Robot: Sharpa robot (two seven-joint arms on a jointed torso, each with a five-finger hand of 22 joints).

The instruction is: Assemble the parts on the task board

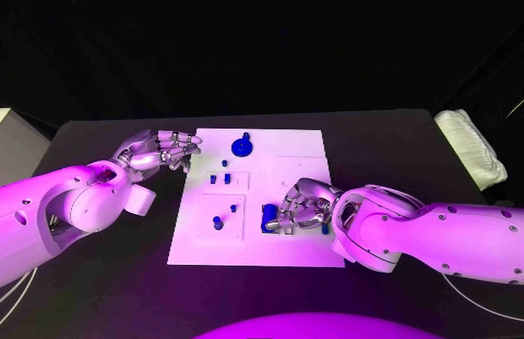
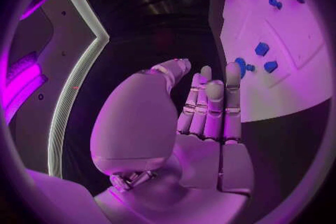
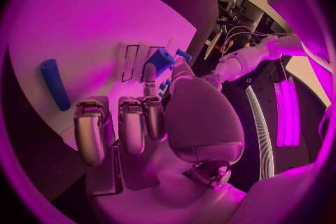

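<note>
While the left hand (image 1: 162, 150) hovers over the black worktop (image 1: 109, 278) just off the task board's (image 1: 294, 146) left edge, its fingers lie nearly straight and hold nothing. On the white board — a round blue part (image 1: 242, 145) near the far edge, two small blue pegs (image 1: 220, 178) mid-left, another part (image 1: 219, 222) lower left. Right hand (image 1: 300, 209) rests over the board's near-right area — fingers curled around an upright blue block (image 1: 269, 218); whether it truly grips, I cannot tell.
</note>
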